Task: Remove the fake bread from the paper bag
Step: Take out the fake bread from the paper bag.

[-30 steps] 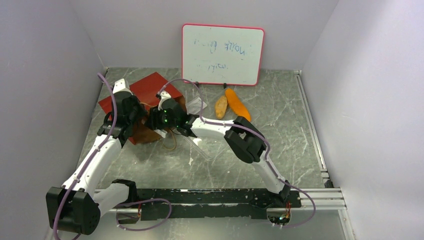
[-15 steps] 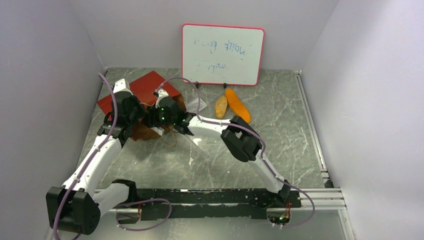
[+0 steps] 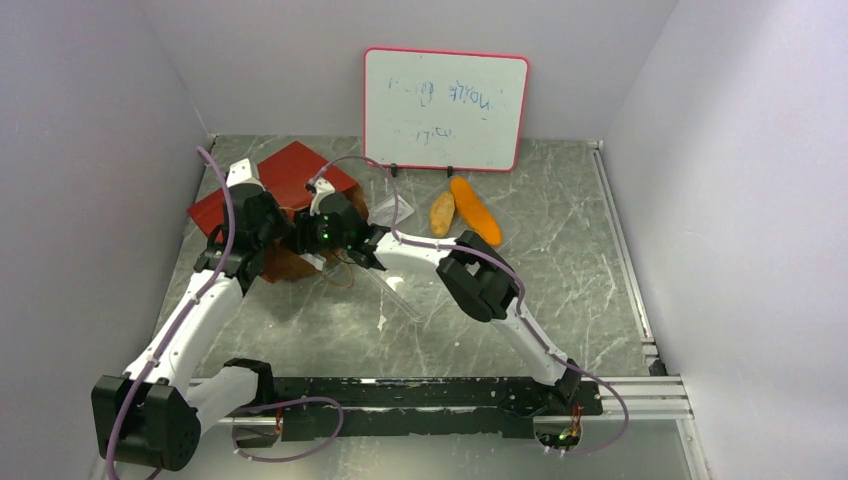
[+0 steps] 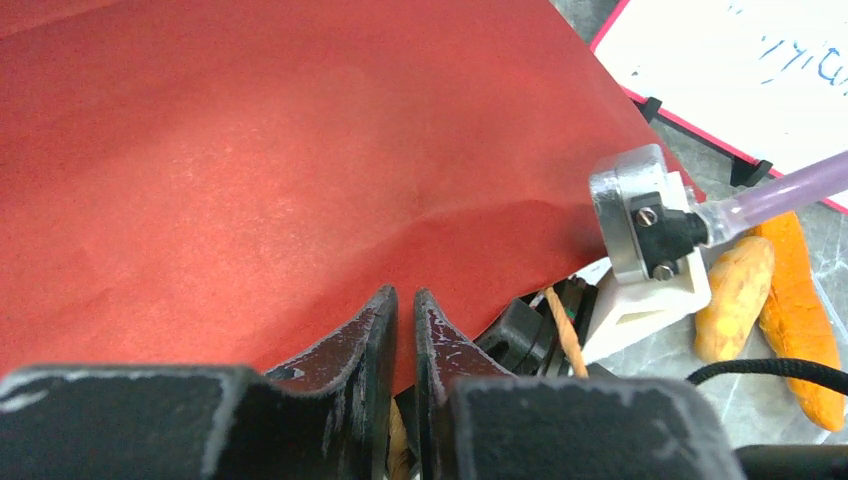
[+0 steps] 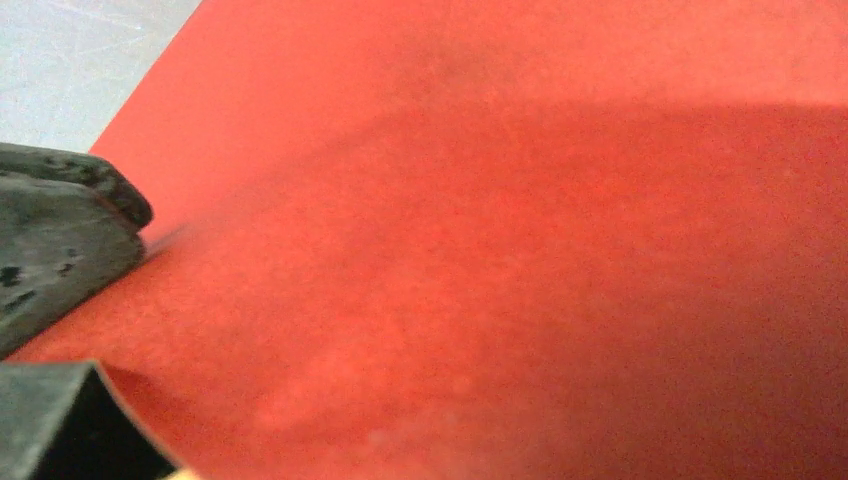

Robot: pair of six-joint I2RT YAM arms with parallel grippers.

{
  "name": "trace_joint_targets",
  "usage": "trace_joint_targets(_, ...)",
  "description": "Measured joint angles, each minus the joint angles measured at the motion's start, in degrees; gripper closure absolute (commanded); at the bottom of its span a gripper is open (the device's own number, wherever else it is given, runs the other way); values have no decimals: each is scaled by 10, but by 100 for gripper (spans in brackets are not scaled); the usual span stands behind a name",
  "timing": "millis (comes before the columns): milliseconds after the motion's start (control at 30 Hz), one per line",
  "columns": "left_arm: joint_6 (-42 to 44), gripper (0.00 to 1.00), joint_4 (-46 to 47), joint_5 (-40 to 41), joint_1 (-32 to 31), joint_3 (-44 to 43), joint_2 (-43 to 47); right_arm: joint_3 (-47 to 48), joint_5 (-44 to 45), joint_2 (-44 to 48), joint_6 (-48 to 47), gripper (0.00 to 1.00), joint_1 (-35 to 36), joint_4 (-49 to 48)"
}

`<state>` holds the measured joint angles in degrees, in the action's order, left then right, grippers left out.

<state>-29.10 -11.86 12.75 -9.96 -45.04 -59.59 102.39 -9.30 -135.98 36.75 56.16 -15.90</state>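
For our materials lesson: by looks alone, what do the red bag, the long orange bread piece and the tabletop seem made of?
Red bag: matte paper, shown by soft creases. Long orange bread piece: likely plastic or foam, evenly coloured, smooth. Tabletop: grey, white-veined stone look, perhaps laminate.

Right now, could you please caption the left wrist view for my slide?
Left gripper pinches the red paper bag; orange baguette and tan roll lie beyond.
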Motion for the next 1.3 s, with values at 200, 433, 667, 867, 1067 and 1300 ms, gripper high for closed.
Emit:
trace_joint_targets(200, 2, 93, -4, 6, 0, 0, 2, 4, -29, -18, 9, 88, -6, -15)
trace_joint_targets(433, 1, 93, -7, 11, 0, 4, 12, -14, -33, -15, 10, 100, -7, -33)
trace_joint_targets(667, -5, 93, -17, 17, 0, 9, 19, -102, -29, 33, 7, 100, -7, -57)
trace_joint_targets(867, -17, 93, -17, 26, 0, 9, 20, -175, -18, 91, 7, 100, -9, -74)
trace_joint_targets(1067, -26, 93, -17, 32, 0, 9, 19, -229, -12, 136, 6, 100, -10, -82)
trace_joint_targets(1300, -30, 92, -16, 36, 0, 9, 14, -292, -1, 194, 3, 100, -10, -87)
